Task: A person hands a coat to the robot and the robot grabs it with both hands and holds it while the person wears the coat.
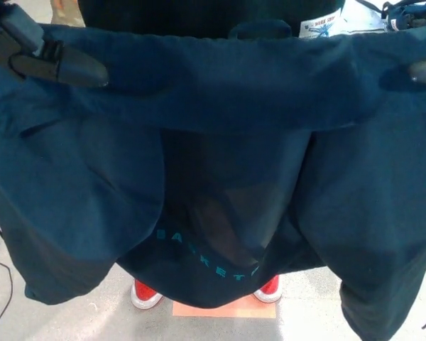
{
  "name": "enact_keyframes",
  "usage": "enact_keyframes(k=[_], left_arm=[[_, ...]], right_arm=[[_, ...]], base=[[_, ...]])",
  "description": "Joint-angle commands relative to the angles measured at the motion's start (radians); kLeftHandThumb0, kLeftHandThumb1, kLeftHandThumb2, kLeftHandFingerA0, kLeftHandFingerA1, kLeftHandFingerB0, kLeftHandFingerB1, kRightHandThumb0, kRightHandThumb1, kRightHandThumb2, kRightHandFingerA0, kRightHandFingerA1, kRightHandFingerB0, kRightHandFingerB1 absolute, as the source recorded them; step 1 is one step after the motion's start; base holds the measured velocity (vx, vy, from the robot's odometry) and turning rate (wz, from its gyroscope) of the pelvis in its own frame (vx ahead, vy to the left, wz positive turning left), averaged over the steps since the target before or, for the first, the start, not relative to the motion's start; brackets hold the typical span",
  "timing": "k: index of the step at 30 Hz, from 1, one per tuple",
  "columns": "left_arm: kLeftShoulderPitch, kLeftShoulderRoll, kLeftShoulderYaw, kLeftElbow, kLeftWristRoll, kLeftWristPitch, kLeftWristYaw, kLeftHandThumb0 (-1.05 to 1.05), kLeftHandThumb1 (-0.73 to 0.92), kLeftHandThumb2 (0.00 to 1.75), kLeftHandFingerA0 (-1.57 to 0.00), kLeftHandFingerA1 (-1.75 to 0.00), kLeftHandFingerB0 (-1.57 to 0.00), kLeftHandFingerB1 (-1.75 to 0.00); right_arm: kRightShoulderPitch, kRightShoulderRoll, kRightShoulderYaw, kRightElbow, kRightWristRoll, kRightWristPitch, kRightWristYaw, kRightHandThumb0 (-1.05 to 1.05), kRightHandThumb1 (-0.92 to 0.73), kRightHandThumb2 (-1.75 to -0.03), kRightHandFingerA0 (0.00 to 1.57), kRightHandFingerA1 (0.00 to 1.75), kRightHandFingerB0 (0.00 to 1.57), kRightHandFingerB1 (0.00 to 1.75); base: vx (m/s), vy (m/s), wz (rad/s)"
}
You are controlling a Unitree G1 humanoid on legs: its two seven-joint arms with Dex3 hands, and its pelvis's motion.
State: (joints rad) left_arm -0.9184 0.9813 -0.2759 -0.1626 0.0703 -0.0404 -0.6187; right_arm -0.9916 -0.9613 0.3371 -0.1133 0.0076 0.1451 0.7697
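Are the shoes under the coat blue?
No, the shoes showing below the coat are red with white toes.

One dark blue coat (220, 142). Two red shoes: left (146, 293), right (269, 288). One orange floor mat (224, 308). Two robot hands: left (46, 57), right (424, 71).
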Motion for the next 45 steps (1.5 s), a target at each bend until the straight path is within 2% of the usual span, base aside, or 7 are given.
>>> enact_keyframes(k=[1,26,27,30,31,35,45], left_arm=[[-0.121,-0.007,-0.153,0.089,-0.037,0.357,-0.438,-0.81,0.46,0.82,-0.41,-0.49,-0.07,-0.27],[-0.061,-0.023,-0.213,-0.004,-0.028,0.496,-0.546,-0.8,0.56,0.58,-0.25,-0.34,-0.21,-0.29],[-0.044,-0.026,-0.211,-0.01,-0.006,0.447,-0.524,-0.85,0.59,0.59,-0.3,-0.35,-0.28,-0.3],[0.048,-0.042,-0.169,-0.039,0.049,0.343,-0.408,-0.86,0.79,0.65,-0.85,-0.5,-0.76,-0.45],[0.077,-0.046,-0.157,-0.05,0.077,0.318,-0.364,-0.76,0.75,1.15,-0.95,-0.65,-0.95,-0.69],[0.252,-0.094,-0.093,-0.107,0.203,0.211,-0.109,-0.58,0.92,0.78,-1.17,-0.69,-1.11,-0.74],[0.405,-0.168,-0.048,-0.074,0.401,0.013,0.258,-0.32,0.81,0.64,-0.78,-1.68,-0.7,-1.43]], right_arm=[[-0.258,0.035,0.208,0.139,-0.007,0.295,0.532,-0.9,-0.69,-0.6,0.14,0.35,0.0,0.21],[-0.223,-0.041,0.25,0.094,-0.035,0.339,0.648,-0.39,-0.25,-0.92,0.03,0.49,0.0,0.47],[-0.195,-0.041,0.239,0.087,-0.044,0.313,0.617,-0.86,-0.74,-0.63,0.48,0.42,0.28,0.32],[-0.043,-0.042,0.161,0.028,-0.102,0.17,0.421,-0.71,-0.92,-0.71,1.26,0.75,1.16,0.66],[0.002,-0.035,0.129,0.008,-0.107,0.164,0.375,-0.61,-0.92,-0.71,1.16,1.11,1.11,1.04],[0.215,0.005,0.006,-0.067,-0.176,0.074,0.139,-0.43,-0.92,-0.68,0.72,1.75,0.53,1.5],[0.482,0.092,-0.142,-0.087,-0.355,-0.131,-0.27,-0.34,-0.91,-0.67,0.8,1.73,0.7,1.48]], base=[[0.0,0.0,0.0],[0.0,0.0,0.0],[0.0,0.0,0.0],[0.0,0.0,0.0],[0.0,0.0,0.0],[0.0,0.0,0.0],[0.0,0.0,0.0]])
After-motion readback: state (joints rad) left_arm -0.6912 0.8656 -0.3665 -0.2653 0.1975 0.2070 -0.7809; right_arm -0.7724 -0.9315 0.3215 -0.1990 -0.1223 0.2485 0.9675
